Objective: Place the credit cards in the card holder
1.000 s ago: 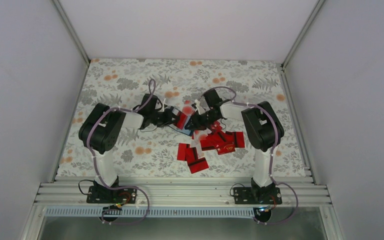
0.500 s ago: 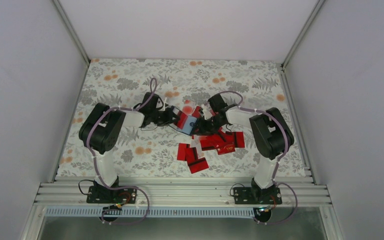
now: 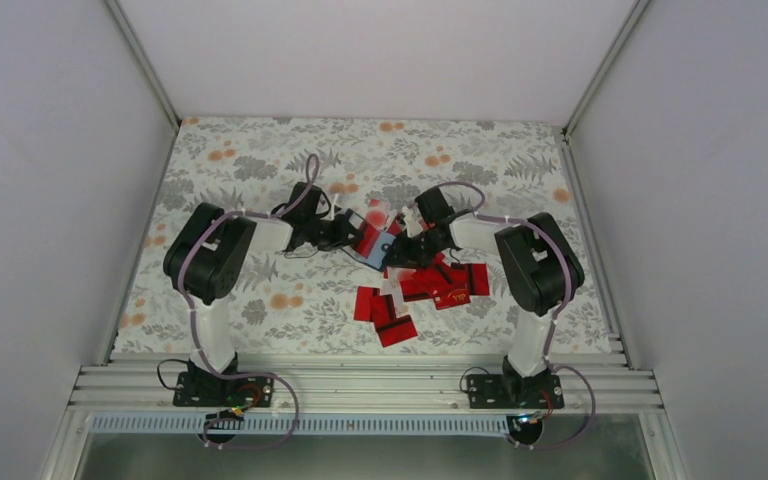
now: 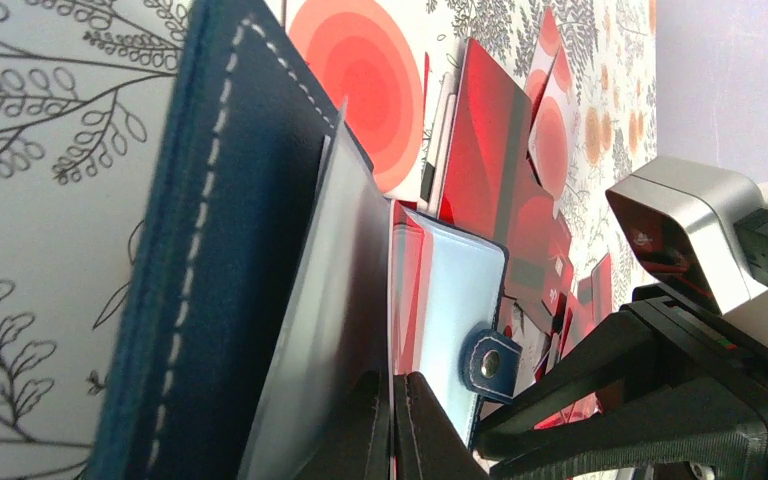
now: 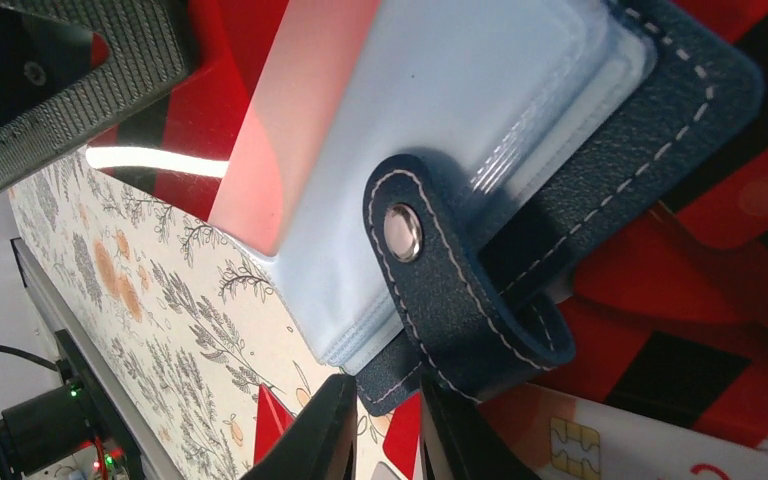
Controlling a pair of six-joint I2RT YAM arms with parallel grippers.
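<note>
Right arm's elbow has swung out to the right & its pincer has dropped in low beside the holder, jaws narrowing; left arm barely nudged.

Left pincer (image 3: 348, 233) is clenched on the small navy-blue stitched card holder (image 3: 378, 248). It pinches a clear plastic sleeve, so the pouch hangs open & tilted just above the floral-print counter (image 3: 260, 160). Something red shows through the sleeve, prob. a card already in, can't be sure.

Right pincer (image 3: 403, 252) sits at the corner by the holder's navy snap strap (image 5: 430, 260), jaws a thin gap apart. Can't tell if it's nipping the edge or holding nothing; no card visible in it.

Thin red rectangular credit cards (image 3: 450, 285), some w/ dark stripe, lie heaped on the counter just right of & below the holder.

Looks like one insertion is wrapping up. Most of the pile's left, so next is prob. a fresh pick.
</note>
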